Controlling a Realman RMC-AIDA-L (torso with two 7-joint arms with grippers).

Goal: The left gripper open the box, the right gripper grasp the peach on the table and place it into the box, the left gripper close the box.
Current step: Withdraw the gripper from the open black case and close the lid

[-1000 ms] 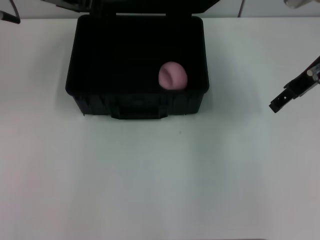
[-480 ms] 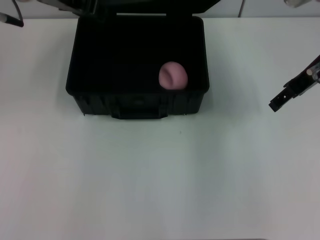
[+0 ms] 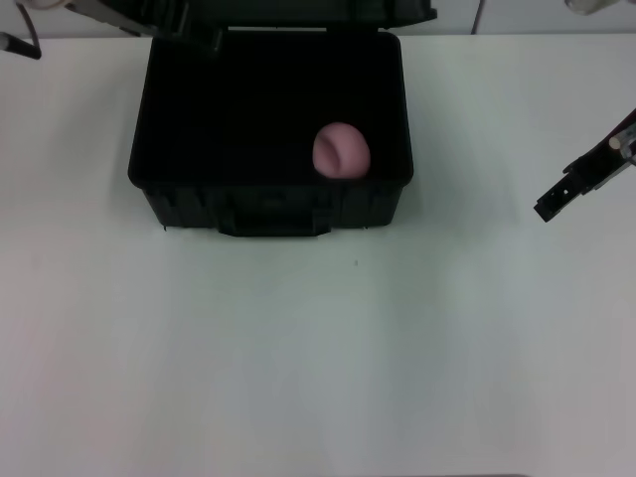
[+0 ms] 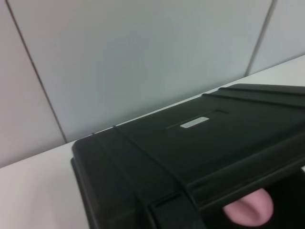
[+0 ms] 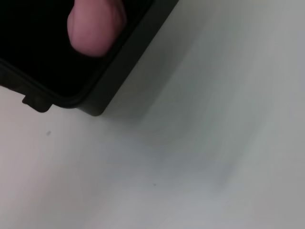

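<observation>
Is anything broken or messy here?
Nothing looks wrong. The peach sits whole inside the open box, in its front right part. The table shows no spill. The right gripper hangs off to the right, away from the box.

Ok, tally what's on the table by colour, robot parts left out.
Black: 1, the box, lid up.
Pink: 1, the peach, inside the box near its front right corner.
Total: 2.
</observation>
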